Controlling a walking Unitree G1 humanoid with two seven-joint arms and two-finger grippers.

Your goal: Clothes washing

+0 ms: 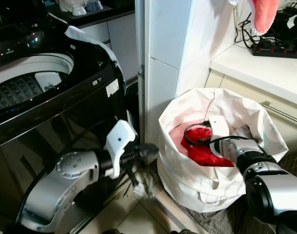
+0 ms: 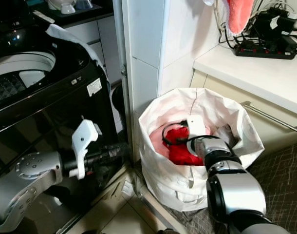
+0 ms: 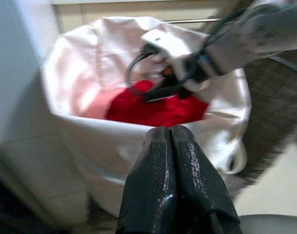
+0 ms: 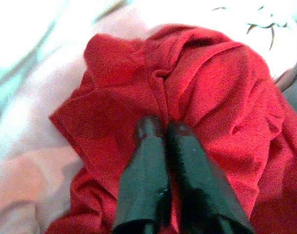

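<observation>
**Where everything sits**

The washing machine [image 1: 46, 92] is on the left. The laundry bag [image 1: 207, 180] stands on the floor to the right, past a wall corner [image 1: 163, 63]. A garment [image 1: 202, 146] lies in the bag. A counter [image 1: 265, 68] is behind it.

Arms and pincers, both sides, as they stand.
My right arm reaches forward and down, wrist bent inward; my right gripper [image 4: 160, 129] has its two black fingers [image 4: 143, 175] drawn close together, tips pinching a fold of red cloth [image 4: 212, 92]. My left arm is bent at the elbow and held low across my front, silver forearm level, white wrist block raised; my left gripper [image 3: 170, 131] points forward with both fingers pressed flat together, holding nothing.
</observation>
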